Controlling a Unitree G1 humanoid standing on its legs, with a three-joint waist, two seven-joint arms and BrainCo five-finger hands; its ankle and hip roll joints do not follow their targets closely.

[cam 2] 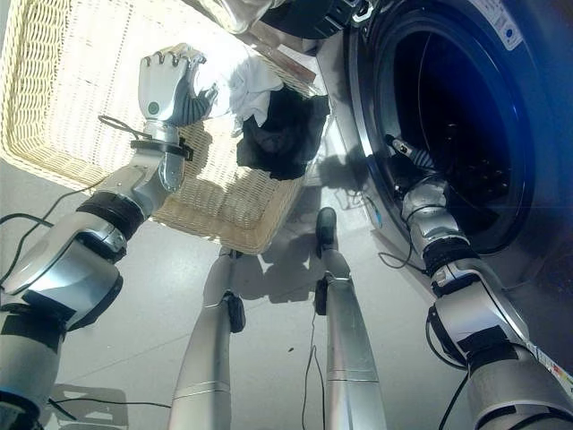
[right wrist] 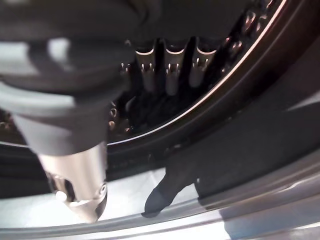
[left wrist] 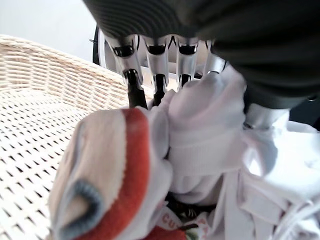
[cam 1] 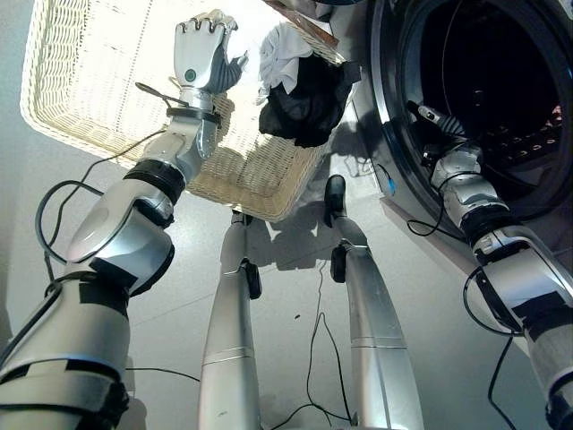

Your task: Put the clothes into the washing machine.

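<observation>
My left hand [cam 1: 204, 54] is inside the white wicker basket [cam 1: 89, 81], its fingers [left wrist: 131, 85] curled into a bunch of white clothes [left wrist: 205, 130]. A white piece with an orange-red band [left wrist: 127, 165] lies against the bunch. More white cloth [cam 1: 282, 54] and a black garment [cam 1: 304, 103] hang over the basket's corner nearest the machine. My right hand [cam 1: 428, 115] reaches into the open washing machine [cam 1: 387, 134]. Its fingers [right wrist: 170, 70] are straight and hold nothing. A dark finger-shaped shadow falls on the drum's rim below that hand.
The basket stands on the pale floor [cam 1: 286, 242] just left of the machine. The round door opening [cam 2: 448, 98] is dark inside. A brown object [cam 1: 309, 22] lies at the basket's far edge.
</observation>
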